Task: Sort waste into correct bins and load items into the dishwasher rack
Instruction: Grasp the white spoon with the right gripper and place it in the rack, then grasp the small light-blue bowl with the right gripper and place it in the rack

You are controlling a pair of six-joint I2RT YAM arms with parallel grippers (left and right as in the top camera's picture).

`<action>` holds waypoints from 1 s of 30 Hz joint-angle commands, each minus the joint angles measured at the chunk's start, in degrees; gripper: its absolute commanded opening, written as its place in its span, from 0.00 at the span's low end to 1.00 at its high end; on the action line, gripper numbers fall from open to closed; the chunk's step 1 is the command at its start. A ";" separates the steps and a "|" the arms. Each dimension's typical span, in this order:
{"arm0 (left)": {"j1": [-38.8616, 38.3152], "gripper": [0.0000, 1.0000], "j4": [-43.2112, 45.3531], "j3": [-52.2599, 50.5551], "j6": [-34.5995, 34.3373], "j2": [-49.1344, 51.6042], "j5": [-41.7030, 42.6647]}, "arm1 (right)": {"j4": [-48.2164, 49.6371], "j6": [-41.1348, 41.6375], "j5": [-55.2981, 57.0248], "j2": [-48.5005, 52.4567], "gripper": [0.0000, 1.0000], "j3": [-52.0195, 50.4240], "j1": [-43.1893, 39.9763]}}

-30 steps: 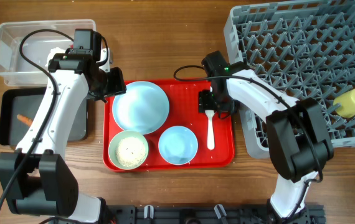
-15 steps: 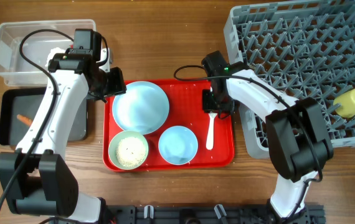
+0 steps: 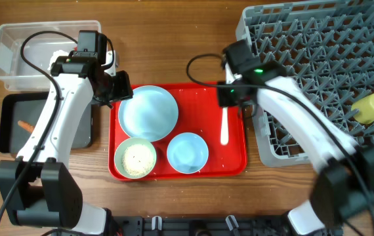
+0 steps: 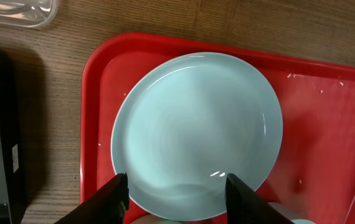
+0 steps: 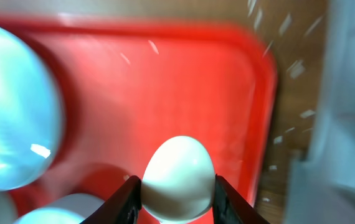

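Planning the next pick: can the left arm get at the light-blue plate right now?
Probably yes: the left end effector hangs open just above the light-blue plate, whose top is bare.

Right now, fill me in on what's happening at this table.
The right gripper is shut on the white plastic spoon, holding it over the red serving tray beside the large grey plastic grid rack. The left gripper hangs open over the edge of the wide light-blue plate on that tray. The small yellow cup sits in the rack; the light-blue bowl and the pale whitish-green bowl of rice wait on the tray.
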 commanded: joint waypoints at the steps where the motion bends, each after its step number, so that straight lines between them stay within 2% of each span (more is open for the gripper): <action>1: 0.26 0.50 -0.07 0.13 0.46 -1.11 -0.31 | 0.02 -8.66 1.64 -10.21 0.34 1.70 -4.68; 4: 0.26 0.50 -0.07 0.13 0.46 -1.11 -0.31 | -0.61 -18.03 3.17 -14.12 0.32 1.70 -11.26; 10: 0.26 0.50 -0.04 0.13 0.46 -1.11 -0.31 | -5.18 -32.24 3.13 -11.58 0.29 1.60 -18.58; 19: 0.26 0.50 -0.07 0.13 0.46 -1.11 -0.31 | -5.49 -31.58 -2.05 -0.70 0.29 -0.11 -19.08; 21: 0.26 0.50 -0.04 0.13 0.46 -1.11 -0.31 | -5.20 -30.05 -2.73 0.92 0.43 -0.11 -19.08; 23: 0.26 0.50 -0.04 0.13 0.46 -1.11 -0.31 | -4.37 -28.87 -2.71 1.05 0.48 -0.11 -19.08; 25: 0.26 0.51 -0.04 0.13 0.46 -1.11 -0.31 | -4.48 -27.08 -2.73 0.28 0.59 0.28 -19.08; 28: 0.26 0.54 -0.07 0.13 0.48 -1.11 -0.33 | -5.20 -25.22 -3.04 -2.62 0.63 0.98 -19.08; 30: 0.26 0.54 -0.09 0.13 0.48 -1.11 -0.33 | -5.46 -24.13 -8.33 -6.73 0.63 2.16 -19.02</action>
